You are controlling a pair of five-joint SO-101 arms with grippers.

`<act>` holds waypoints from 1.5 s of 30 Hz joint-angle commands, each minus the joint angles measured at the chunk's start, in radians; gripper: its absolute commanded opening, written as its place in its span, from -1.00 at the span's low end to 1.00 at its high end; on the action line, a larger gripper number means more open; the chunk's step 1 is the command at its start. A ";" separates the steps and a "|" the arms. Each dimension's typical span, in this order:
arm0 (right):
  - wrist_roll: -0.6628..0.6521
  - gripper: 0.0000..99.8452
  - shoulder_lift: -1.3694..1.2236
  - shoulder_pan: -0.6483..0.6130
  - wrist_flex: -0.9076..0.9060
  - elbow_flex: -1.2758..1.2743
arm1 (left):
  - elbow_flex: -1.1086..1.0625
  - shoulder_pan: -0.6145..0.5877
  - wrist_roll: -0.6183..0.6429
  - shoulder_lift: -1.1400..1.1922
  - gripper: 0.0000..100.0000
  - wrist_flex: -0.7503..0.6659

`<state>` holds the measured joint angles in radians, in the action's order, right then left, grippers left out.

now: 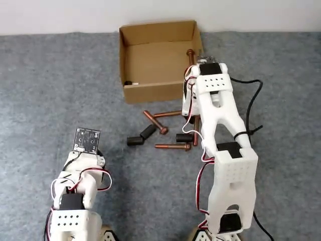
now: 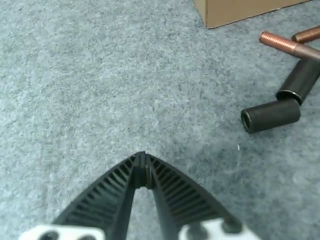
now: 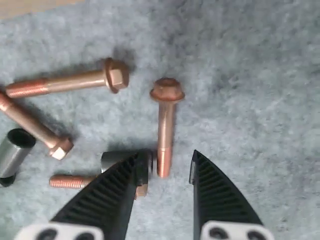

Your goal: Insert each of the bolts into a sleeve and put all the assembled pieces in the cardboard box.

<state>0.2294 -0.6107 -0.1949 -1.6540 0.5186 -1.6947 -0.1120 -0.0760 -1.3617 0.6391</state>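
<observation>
right claw (image 3: 170, 159) hangs spread above a copper bolt (image 3: 165, 125).

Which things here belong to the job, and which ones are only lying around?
For the job: cardboard box; copper bolts; black sleeves; right gripper, open around one bolt's tip.
Only lying around: grey carpet; black cable.

Grey carpeted tabletop (image 1: 40, 90) below a white wall (image 1: 60, 15).
</observation>
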 commanded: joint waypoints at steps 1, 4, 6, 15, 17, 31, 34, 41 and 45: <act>-0.031 -0.71 0.033 -0.030 -0.099 0.035 | 0.005 -0.002 -0.015 -0.012 -0.99 -0.032; -0.176 -0.71 0.053 -0.050 -0.137 0.041 | 0.005 -0.002 -0.015 -0.012 -0.99 -0.032; -0.311 -0.71 0.076 -0.051 -0.131 0.041 | 0.005 -0.002 -0.015 -0.012 -0.99 -0.032; -0.895 -0.71 0.116 -0.081 -0.127 0.041 | 0.005 -0.002 -0.015 -0.012 -0.99 -0.032; -0.971 -0.71 0.120 -0.081 -0.128 0.041 | 0.005 -0.002 -0.015 -0.012 -0.99 -0.032; -1.211 -0.70 0.113 -0.127 -0.136 0.034 | 0.005 -0.002 -0.015 -0.012 -0.99 -0.032; -1.257 -0.70 0.113 -0.130 -0.136 0.034 | 0.005 -0.002 -0.015 -0.012 -0.99 -0.032; -1.289 -0.58 0.113 -0.153 -0.139 -0.023 | 0.005 -0.002 -0.015 -0.012 -0.99 -0.032; -1.290 -0.59 0.111 -0.179 -0.133 -0.087 | 0.005 -0.002 -0.015 -0.012 -0.99 -0.032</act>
<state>-1.0472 -0.5524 -0.3560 -1.7492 0.4450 -1.6947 -0.1120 -0.0760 -1.3617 0.6391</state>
